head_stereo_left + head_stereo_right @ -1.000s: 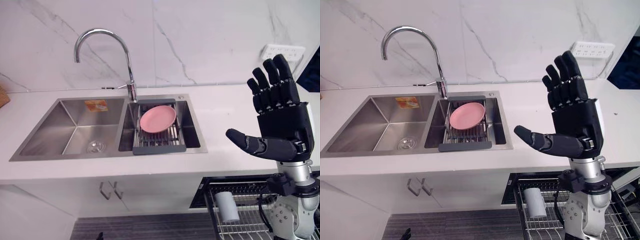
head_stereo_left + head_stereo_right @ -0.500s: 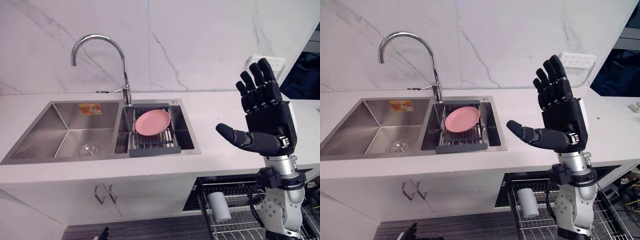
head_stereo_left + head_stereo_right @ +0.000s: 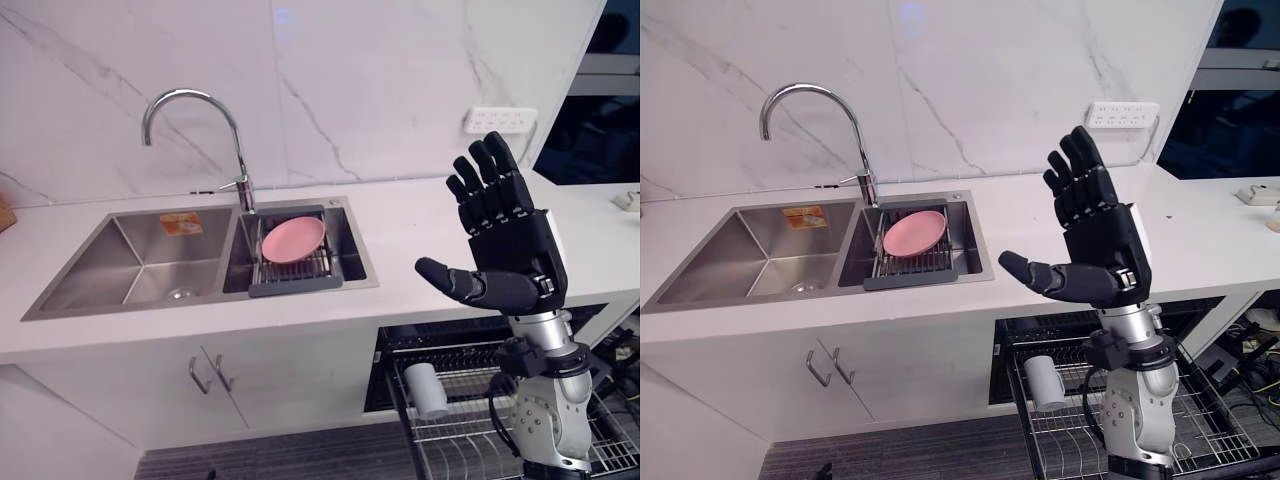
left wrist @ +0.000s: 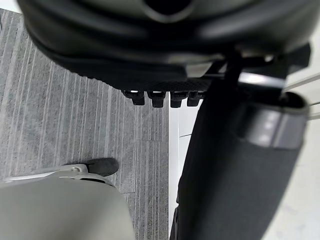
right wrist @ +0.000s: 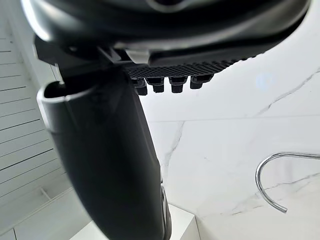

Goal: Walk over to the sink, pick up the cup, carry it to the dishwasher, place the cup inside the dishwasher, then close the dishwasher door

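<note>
Right of the sink [image 3: 110,250], left eye view: the right hand [image 3: 515,265] stands raised, fingers straight and spread, holding nothing. The cup [image 3: 425,388] appears to lie on its side in the pulled-out dishwasher rack [image 3: 470,440], below that hand and slightly sink-ward, its long axis roughly front to back (placement judged done, door closing outstanding).

Right eye view: same arrangement; the right hand is the nearer.

Left wrist view: the left hand [image 4: 150,40] hangs over the floor [image 4: 60,125], relaxed and empty.

Right wrist view: fingers extended, faucet [image 5: 275,180] beyond.
</note>
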You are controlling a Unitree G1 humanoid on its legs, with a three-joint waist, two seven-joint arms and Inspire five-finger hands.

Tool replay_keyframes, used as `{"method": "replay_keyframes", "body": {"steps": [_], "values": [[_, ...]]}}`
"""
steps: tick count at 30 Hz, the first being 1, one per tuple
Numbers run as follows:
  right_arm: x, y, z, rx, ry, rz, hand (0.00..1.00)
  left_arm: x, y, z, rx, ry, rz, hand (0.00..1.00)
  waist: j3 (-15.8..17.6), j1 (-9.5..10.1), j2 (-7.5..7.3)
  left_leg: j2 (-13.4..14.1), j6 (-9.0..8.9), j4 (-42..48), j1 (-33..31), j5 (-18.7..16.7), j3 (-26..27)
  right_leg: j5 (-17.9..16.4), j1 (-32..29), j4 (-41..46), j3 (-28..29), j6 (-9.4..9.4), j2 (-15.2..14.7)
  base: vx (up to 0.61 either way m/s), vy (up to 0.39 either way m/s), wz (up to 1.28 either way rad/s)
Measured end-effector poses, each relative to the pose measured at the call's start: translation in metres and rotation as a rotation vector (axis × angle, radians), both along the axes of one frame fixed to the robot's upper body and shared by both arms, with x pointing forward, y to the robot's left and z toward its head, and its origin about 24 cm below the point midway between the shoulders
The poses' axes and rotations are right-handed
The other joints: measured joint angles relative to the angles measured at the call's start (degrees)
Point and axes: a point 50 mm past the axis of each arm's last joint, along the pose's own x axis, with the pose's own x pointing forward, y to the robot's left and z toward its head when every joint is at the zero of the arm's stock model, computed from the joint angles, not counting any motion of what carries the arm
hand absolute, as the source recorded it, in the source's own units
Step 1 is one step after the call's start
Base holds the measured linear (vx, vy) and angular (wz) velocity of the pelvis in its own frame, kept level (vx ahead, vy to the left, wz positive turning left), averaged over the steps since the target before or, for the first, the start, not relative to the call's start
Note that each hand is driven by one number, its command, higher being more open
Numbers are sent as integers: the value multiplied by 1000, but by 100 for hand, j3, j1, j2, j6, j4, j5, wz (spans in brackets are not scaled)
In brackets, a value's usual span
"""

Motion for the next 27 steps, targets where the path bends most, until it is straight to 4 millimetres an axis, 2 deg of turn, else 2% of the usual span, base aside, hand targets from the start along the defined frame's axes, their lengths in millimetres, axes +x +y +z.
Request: {"method": "replay_keyframes", "body": {"steps": [1,6,13,17,18,19,20,21,22,23,24,25,27], "values": [[1,2,-1,-1,3,12,100,0,0,0,0,1,-1,100,-2,0,-5,-9,-4,0,-11,25,-1,47,-7,-16,5,39,-10,0,0,0],[2,7,-3,-8,25,47,100,8,1,3,-6,13,-25,100,-6,86,-25,-38,23,3,-98,41,-4,164,-20,-113,22,6,-25,53,-3,-2],[3,8,-2,-14,37,62,100,11,0,7,-21,-4,-47,100,-17,155,-36,-14,12,1,-125,65,-56,177,-21,-115,-26,-14,-2,-20,-13,4],[0,10,4,-29,8,72,100,11,0,7,-50,7,-55,100,-10,160,-32,-64,14,-1,-107,62,-105,112,-38,0,-104,-26,-28,-70,13,7],[-3,11,10,-38,-16,80,100,13,1,8,-66,0,-63,100,28,125,-125,-171,51,5,-170,3,-117,-200,-279,394,-148,-13,-187,-84,61,24],[-5,12,13,-42,-28,82,100,14,2,9,-80,-4,-73,100,32,117,-190,-280,156,143,-197,-95,-122,-311,-390,603,-162,27,-320,-9,110,40],[-11,8,18,-71,-41,60,100,20,5,13,-120,-36,-138,100,148,113,-378,-622,296,1633,-456,-883,-54,-492,-534,1297,-194,138,-713,59,96,23],[-11,6,19,-92,-41,58,100,21,1,14,-127,-47,-169,100,186,157,-290,-620,328,1804,-431,-1137,-53,-577,-765,1850,-142,19,-720,73,135,11],[-10,5,17,-113,-32,60,100,24,-2,15,-137,-57,-202,100,261,162,-226,-593,507,1800,-384,-1472,-66,-631,-1334,2989,71,-276,-747,7,111,-10],[-9,5,12,-117,-6,65,100,25,0,15,-140,-53,-214,100,320,145,-291,-645,543,1770,-316,-1480,-92,-507,-1694,3697,314,-573,-779,-18,121,18],[-11,3,3,-152,43,58,100,26,3,15,-143,-37,-224,100,453,60,-243,-621,581,1721,-168,-1481,-249,-670,-1985,4009,626,-393,-606,7,98,44],[-13,1,0,-163,58,55,100,25,4,15,-161,-15,-199,100,482,-22,-272,-577,591,1647,-109,-1475,-346,-700,-2105,3562,804,-293,-366,113,85,49],[-14,2,0,-162,54,57,100,18,8,13,-184,26,-153,100,480,-9,-334,-570,605,1463,80,-1481,-361,-562,-2209,2576,861,-118,-186,184,49,13]]}}
